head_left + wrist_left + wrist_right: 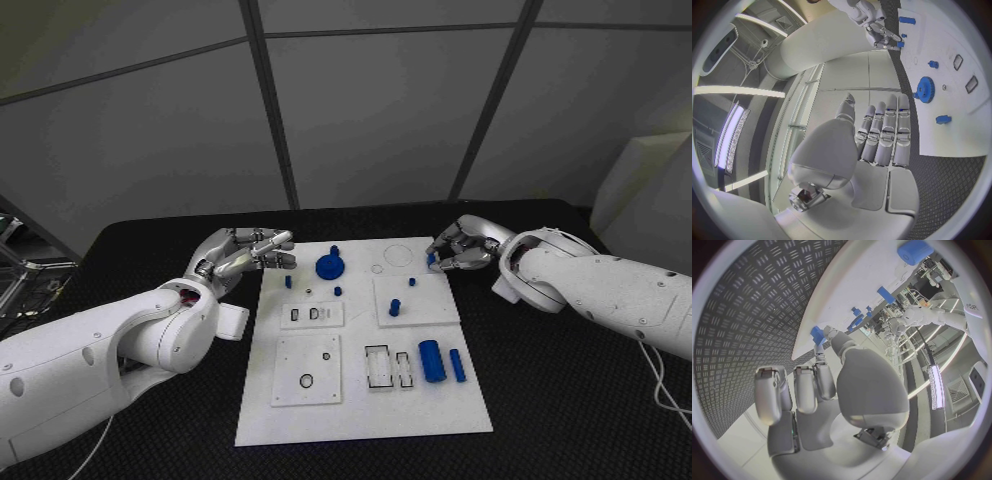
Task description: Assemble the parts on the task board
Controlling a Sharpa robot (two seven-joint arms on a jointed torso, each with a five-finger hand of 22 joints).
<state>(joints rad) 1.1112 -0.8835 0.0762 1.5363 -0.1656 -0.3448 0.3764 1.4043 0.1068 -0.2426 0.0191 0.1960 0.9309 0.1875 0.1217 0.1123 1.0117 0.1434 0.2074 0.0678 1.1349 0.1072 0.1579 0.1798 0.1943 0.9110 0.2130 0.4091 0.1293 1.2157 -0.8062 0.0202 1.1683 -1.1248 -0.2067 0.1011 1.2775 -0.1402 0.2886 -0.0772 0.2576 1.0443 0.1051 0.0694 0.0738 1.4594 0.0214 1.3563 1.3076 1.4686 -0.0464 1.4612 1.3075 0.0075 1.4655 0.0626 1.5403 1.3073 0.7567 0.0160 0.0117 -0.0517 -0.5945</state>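
The right robot hand (464,246) pinches a small blue part (817,334) at the task board (433,420)'s far right corner. The left robot hand (242,250) hovers beside its far left corner, fingers apart, holding nothing. A blue gear (330,265) sits on the board between them.

Board (361,420) in the middle of the desk (577,400), a hand at each far corner.
The gear (330,266) lies at its far end between left hand (238,250) and right hand (464,245); a cylinder (430,359) and peg (457,365) lie side by side on its near right.
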